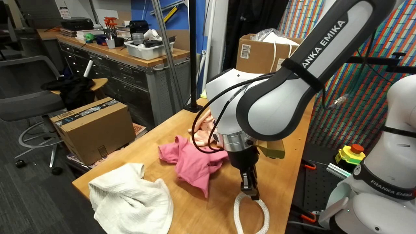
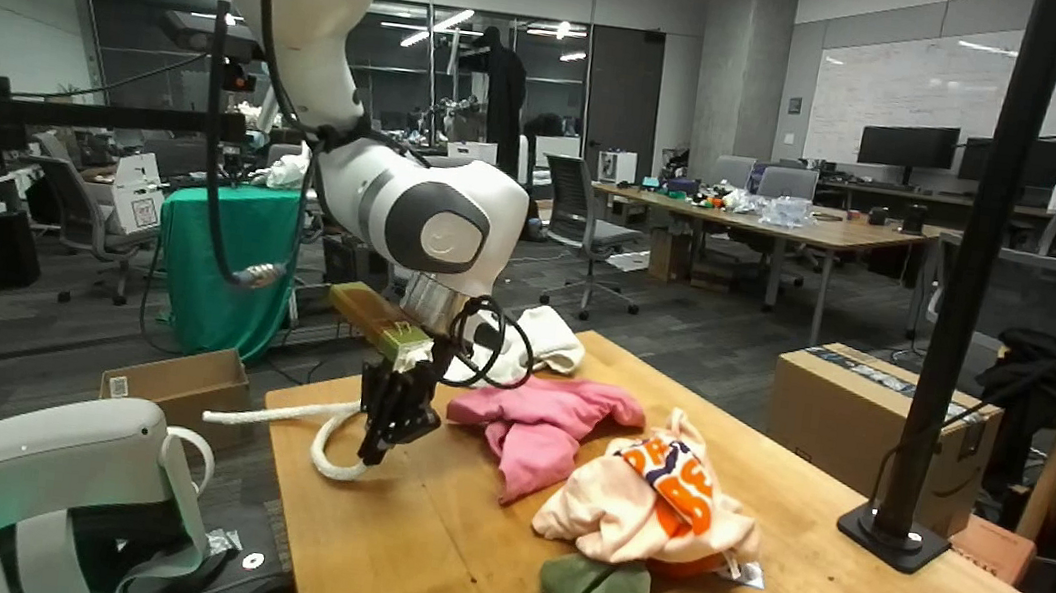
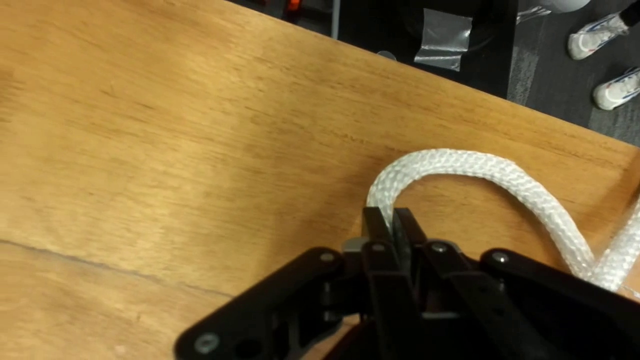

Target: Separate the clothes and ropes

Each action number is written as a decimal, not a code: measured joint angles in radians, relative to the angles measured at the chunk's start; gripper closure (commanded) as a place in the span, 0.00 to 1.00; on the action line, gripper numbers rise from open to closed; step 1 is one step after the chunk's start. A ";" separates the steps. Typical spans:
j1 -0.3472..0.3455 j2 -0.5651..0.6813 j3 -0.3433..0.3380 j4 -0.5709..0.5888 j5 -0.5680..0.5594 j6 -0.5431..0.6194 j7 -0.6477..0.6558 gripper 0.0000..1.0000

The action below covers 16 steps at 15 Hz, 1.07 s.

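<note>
Near one edge of the wooden table (image 3: 190, 130), the gripper (image 3: 387, 212) clamps a white rope (image 3: 520, 185). From there it arches toward the right of the wrist view, and in an exterior view a straighter stretch of rope (image 2: 292, 412) points left past the table. Thick and round, the rope shows a faintly shiny braid.

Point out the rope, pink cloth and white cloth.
Rope (image 3: 457, 161): wrist view, on its curved bend.
Pink cloth (image 1: 196, 162): in an exterior view, its crumpled middle.
White cloth (image 1: 131, 201): in an exterior view, its rumpled middle.
</note>
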 measured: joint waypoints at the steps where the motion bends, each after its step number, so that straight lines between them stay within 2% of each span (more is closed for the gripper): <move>1: 0.000 0.000 0.000 0.000 -0.007 0.000 0.003 0.58; 8: -0.001 -0.007 0.000 0.000 -0.034 -0.016 0.005 0.05; 9: -0.002 -0.014 0.000 0.001 -0.044 -0.022 0.006 0.01; 12: -0.011 -0.050 0.000 0.001 -0.091 -0.026 0.017 0.00; 16: -0.040 -0.119 -0.009 0.001 -0.219 0.004 0.078 0.00</move>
